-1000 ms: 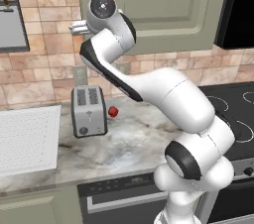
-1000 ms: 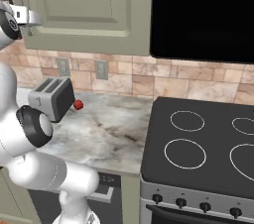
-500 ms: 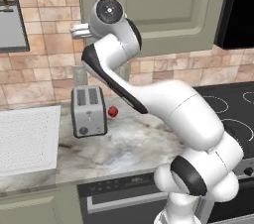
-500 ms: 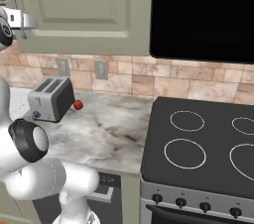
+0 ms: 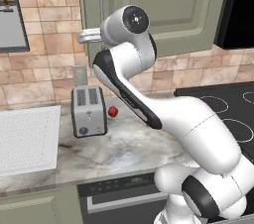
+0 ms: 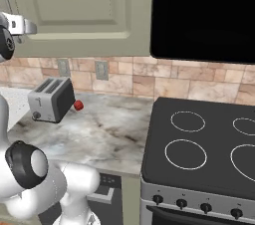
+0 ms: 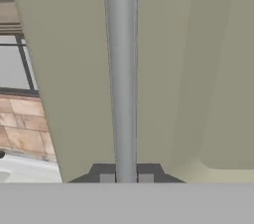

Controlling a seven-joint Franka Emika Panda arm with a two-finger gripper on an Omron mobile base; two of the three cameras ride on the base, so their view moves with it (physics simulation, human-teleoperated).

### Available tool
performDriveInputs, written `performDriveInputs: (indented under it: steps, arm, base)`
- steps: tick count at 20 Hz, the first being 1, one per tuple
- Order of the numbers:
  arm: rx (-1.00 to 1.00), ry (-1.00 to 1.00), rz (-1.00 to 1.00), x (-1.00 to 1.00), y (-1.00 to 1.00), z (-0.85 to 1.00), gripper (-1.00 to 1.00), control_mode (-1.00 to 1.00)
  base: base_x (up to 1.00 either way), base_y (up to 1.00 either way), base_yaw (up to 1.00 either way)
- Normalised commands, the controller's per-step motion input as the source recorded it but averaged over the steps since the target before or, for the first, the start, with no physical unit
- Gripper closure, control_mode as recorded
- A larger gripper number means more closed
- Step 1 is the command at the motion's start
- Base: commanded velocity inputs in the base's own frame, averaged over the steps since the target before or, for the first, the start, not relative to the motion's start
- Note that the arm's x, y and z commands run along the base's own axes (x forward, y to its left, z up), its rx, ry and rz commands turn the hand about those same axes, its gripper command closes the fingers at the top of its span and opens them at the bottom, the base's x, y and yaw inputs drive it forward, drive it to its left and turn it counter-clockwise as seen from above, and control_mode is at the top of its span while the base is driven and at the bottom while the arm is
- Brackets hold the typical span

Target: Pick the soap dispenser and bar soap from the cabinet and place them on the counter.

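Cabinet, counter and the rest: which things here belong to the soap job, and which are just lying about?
Part of the job:
- cabinet, door slightly open
- its bar handle, the gripper shut on it
- counter

Just lying about:
- toaster
- small red ball
- stovetop

the arm (image 5: 163, 114) is glossy white with rounded, bulbous segments, black bands at its joints, and round dark caps ringed in grey; its pincer (image 7: 126, 177) ends in two small dark grey fingertips.
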Motion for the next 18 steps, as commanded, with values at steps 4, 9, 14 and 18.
performDriveInputs:
  steps: [4,9,14,18]
  arm:
    - [0.07,-0.06,0.07,-0.48,-0.04,0.01,1.0,-1.0]
    - [0.1,-0.01,0.08,-0.47,-0.16,0.11,1.0,-1.0]
    - [0.12,0.0,0.08,-0.44,-0.16,0.17,1.0,-1.0]
    - [0.11,0.0,0.09,-0.46,-0.12,0.18,1.0,-1.0]
  base:
    - [0.0,0.0,0.0]
    - [0.0,0.0,0.0]
    - [0.0,0.0,0.0]
    - [0.0,0.0,0.0]
